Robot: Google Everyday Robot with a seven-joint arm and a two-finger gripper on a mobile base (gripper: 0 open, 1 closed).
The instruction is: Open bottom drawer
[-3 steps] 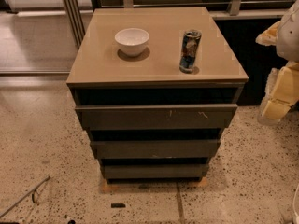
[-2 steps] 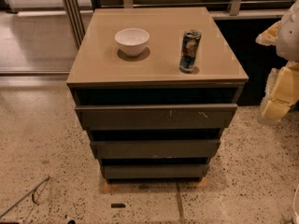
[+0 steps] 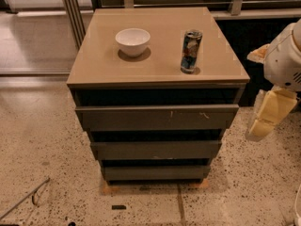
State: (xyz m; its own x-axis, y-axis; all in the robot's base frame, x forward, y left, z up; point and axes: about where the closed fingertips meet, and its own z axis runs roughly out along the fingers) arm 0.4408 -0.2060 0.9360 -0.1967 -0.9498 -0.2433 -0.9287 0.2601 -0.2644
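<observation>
the gripper (image 3: 265, 121) hangs right of the cabinet (image 3: 94, 65), well apart, already moving down and toward it; open or closed, i cannot tell. the bottom drawer (image 3: 155, 173) looks shut, lowest of three, just above the floor.

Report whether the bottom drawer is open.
Shut: the slim dark grey-brown bottom drawer is not pulled out; the gripper hangs right of it, apart.

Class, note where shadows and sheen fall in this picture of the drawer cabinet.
Camera view: the white bowl casts a soft shadow toward the viewer on the tan cabinet top, which has a faint sheen; deep shadow fills the gap above each drawer, including the bottom drawer; the gripper hangs beside the cabinet at the right edge.
</observation>
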